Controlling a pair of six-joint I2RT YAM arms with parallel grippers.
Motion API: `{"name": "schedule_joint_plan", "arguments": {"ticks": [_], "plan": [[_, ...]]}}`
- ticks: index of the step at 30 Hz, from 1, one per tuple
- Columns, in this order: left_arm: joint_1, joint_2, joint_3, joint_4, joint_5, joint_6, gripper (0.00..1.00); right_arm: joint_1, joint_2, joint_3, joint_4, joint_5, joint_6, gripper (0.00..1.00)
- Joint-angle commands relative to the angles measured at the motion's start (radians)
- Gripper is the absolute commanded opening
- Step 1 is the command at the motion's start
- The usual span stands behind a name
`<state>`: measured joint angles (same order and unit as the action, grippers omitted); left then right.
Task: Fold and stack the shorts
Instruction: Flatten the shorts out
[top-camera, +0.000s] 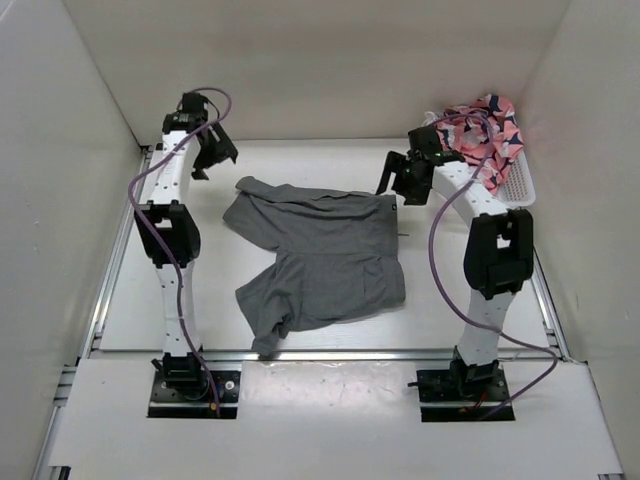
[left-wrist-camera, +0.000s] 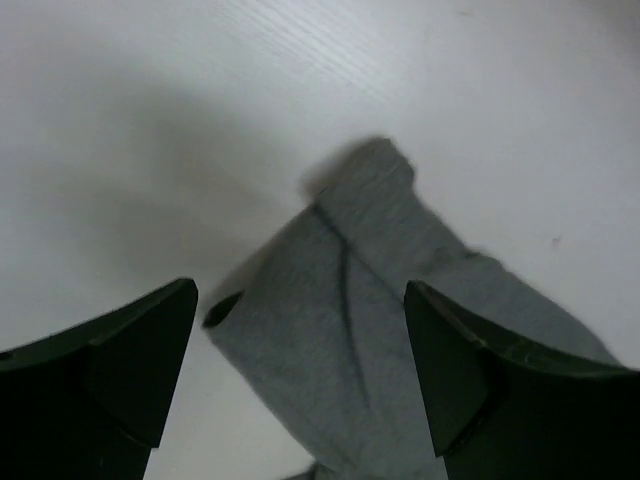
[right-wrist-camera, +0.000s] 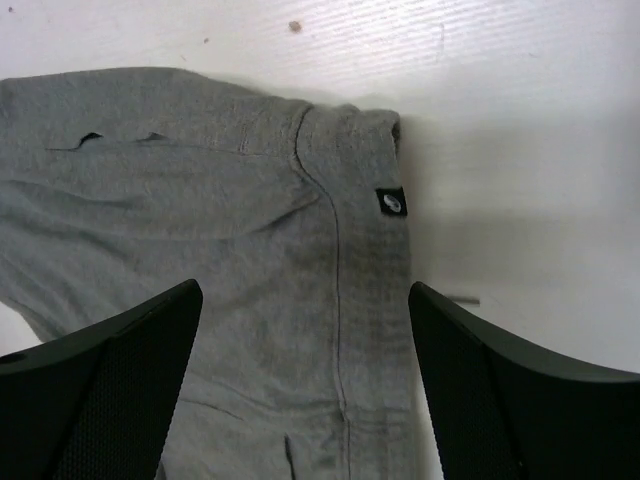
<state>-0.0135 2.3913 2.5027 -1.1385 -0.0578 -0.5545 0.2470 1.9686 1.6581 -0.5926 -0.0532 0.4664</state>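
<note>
You are looking down on a white table boxed in by plain white panels: a back wall across the top of the frame, a left wall and a right wall. Aluminium rails edge the tabletop. The light is soft and even, casting only faint shadows.
</note>
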Motion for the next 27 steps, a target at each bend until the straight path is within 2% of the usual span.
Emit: {"name": "schedule_joint_plan", "arguments": {"ticks": [1, 3, 4, 6, 7, 9, 10, 11, 12, 15, 17, 18, 22, 26, 27], "plan": [[-0.025, -0.298, -0.201, -0.026, -0.037, 0.054, 0.95, -0.002, -0.151, 0.010, 0.037, 0.026, 0.008, 0.88], [-0.046, -0.482, -0.397, 0.058, -0.037, 0.065, 0.92, -0.002, -0.233, -0.100, 0.037, 0.026, 0.032, 0.87], [-0.046, -0.533, -0.573, 0.069, -0.037, 0.077, 0.86, 0.008, -0.270, -0.151, 0.049, 0.003, 0.041, 0.86], [-0.060, -0.671, -0.747, 0.081, -0.047, 0.077, 0.66, 0.008, -0.391, -0.313, 0.060, -0.011, 0.064, 0.86], [-0.084, -0.716, -0.924, 0.091, -0.047, 0.064, 0.60, 0.008, -0.436, -0.372, 0.060, -0.026, 0.075, 0.86], [-0.094, -0.794, -1.094, 0.141, 0.022, 0.030, 0.47, 0.008, -0.571, -0.540, 0.060, -0.046, 0.084, 0.86], [-0.108, -0.857, -1.169, 0.161, 0.053, 0.016, 0.46, 0.008, -0.614, -0.598, 0.060, -0.062, 0.118, 0.85], [-0.123, -0.882, -1.294, 0.198, 0.077, -0.019, 0.46, -0.001, -0.701, -0.650, 0.051, -0.077, 0.132, 0.83], [-0.134, -0.902, -1.350, 0.219, 0.117, -0.034, 0.46, -0.002, -0.741, -0.744, 0.051, -0.092, 0.147, 0.83], [-0.169, -0.928, -1.493, 0.276, 0.147, -0.060, 0.67, -0.011, -0.879, -0.874, 0.037, -0.174, 0.234, 0.81], [-0.181, -0.919, -1.547, 0.301, 0.147, -0.073, 0.70, -0.011, -0.957, -0.997, 0.057, -0.213, 0.320, 0.81], [-0.181, -0.905, -1.559, 0.313, 0.136, -0.085, 0.71, -0.011, -0.976, -1.036, 0.089, -0.230, 0.348, 0.78], [-0.201, -0.845, -1.578, 0.373, 0.145, -0.094, 0.72, -0.011, -1.028, -1.188, 0.203, -0.287, 0.446, 0.77], [-0.223, -0.738, -1.567, 0.396, 0.116, -0.094, 0.72, -0.011, -0.979, -1.199, 0.255, -0.287, 0.456, 0.78], [-0.223, -0.724, -1.558, 0.405, 0.107, -0.094, 0.69, -0.011, -0.947, -1.199, 0.282, -0.287, 0.469, 0.78]]}}
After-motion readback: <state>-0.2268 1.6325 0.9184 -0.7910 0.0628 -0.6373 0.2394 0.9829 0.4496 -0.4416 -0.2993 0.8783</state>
